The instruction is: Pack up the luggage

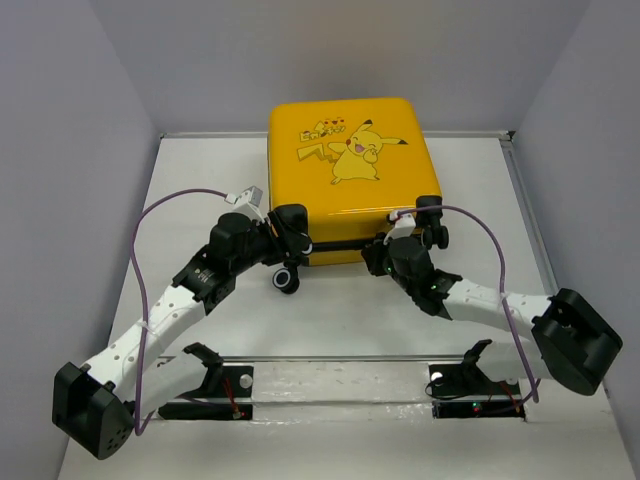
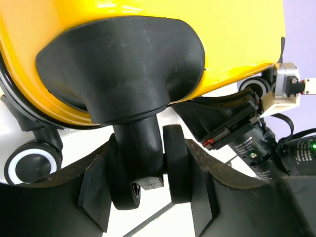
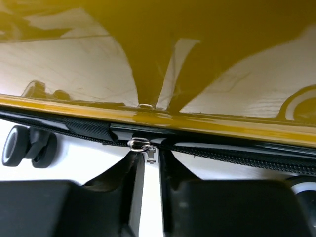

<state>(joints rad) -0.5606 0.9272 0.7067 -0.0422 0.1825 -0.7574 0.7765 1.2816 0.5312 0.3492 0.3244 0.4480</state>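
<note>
The luggage [image 1: 350,150], a yellow suitcase with a cartoon print, lies shut and flat at the back of the white table [image 1: 200,180]. My left gripper [image 1: 288,228] is at its near left corner. In the left wrist view that gripper [image 2: 150,165] is shut on a black twin caster wheel [image 2: 175,163], with a finger pressed against each side. My right gripper [image 1: 388,252] is at the near edge. There its jaws [image 3: 152,159] stand a narrow slit apart, with the metal zipper pull [image 3: 148,149] pinched at the tips. The black zipper trim [image 3: 232,153] runs under the yellow shell [image 3: 98,59].
Another black-and-white wheel [image 1: 288,279] juts from the near left of the case. A wheel [image 3: 22,145] also shows left of the zipper pull. Grey walls close in both sides. Two black arm rests [image 1: 225,385] [image 1: 470,380] sit at the near edge. Purple cables [image 1: 150,215] loop over the arms.
</note>
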